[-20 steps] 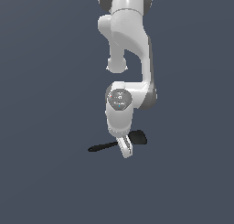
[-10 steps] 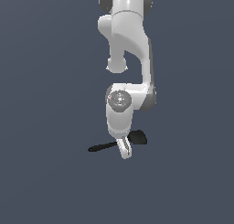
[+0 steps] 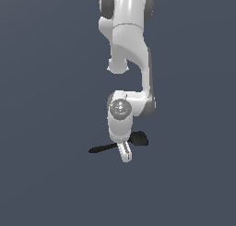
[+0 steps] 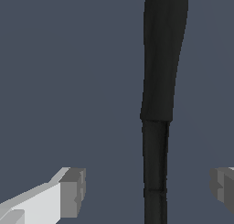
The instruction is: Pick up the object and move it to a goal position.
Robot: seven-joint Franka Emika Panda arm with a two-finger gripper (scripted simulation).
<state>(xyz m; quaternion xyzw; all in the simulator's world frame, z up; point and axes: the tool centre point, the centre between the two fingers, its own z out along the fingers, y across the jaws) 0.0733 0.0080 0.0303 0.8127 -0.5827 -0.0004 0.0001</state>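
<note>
One slim black spatula-like utensil (image 3: 117,145) is seen lying flat on the plain dark grey floor (image 3: 46,174), its rounded head toward the exterior view's right and its tapering handle toward the left. The white arm's gripper (image 4: 148,189) is held low over it, the two grey fingertips (image 4: 73,192) spread wide with the handle (image 4: 155,173) between them, untouched. A slip may be judged likely: the handle is thin, sits nearer one pad, and could be tipped or twisted on closing. The handle's middle is hidden by the gripper in the exterior view; no goal marker can be made out.
</note>
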